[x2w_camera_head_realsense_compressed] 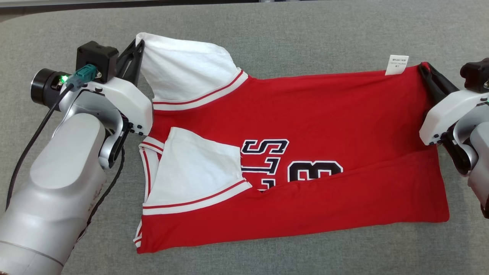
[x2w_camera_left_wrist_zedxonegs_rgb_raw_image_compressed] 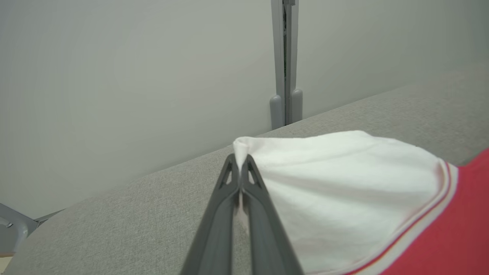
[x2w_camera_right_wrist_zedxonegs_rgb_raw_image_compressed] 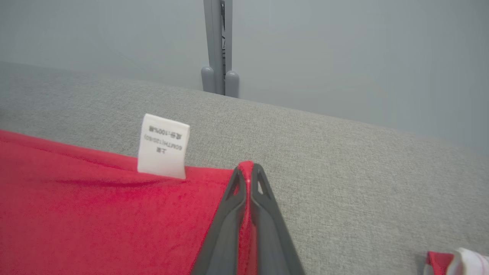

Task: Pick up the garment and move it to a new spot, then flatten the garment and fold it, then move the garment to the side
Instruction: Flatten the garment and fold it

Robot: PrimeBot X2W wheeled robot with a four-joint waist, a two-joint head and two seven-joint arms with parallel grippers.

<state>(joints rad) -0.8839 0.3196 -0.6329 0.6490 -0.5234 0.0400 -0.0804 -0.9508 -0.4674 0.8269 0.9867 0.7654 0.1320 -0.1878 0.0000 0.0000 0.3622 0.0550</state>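
A grey fabric surface [x2w_camera_head_realsense_compressed: 267, 49] lay under even light; behind it stood a plain pale wall [x2w_camera_left_wrist_zedxonegs_rgb_raw_image_compressed: 114, 76] and a grey upright post [x2w_camera_left_wrist_zedxonegs_rgb_raw_image_compressed: 284, 65].

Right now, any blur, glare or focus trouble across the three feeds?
Head view: even, soft light, no glare, jersey lettering crisp. Left wrist view: white sleeve very bright, its folds faint. Right wrist view: care label print legible but soft; red cloth near the bottom edge blurred.

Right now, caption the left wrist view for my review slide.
Left gripper shut on the white sleeve of the red jersey, grey table behind.
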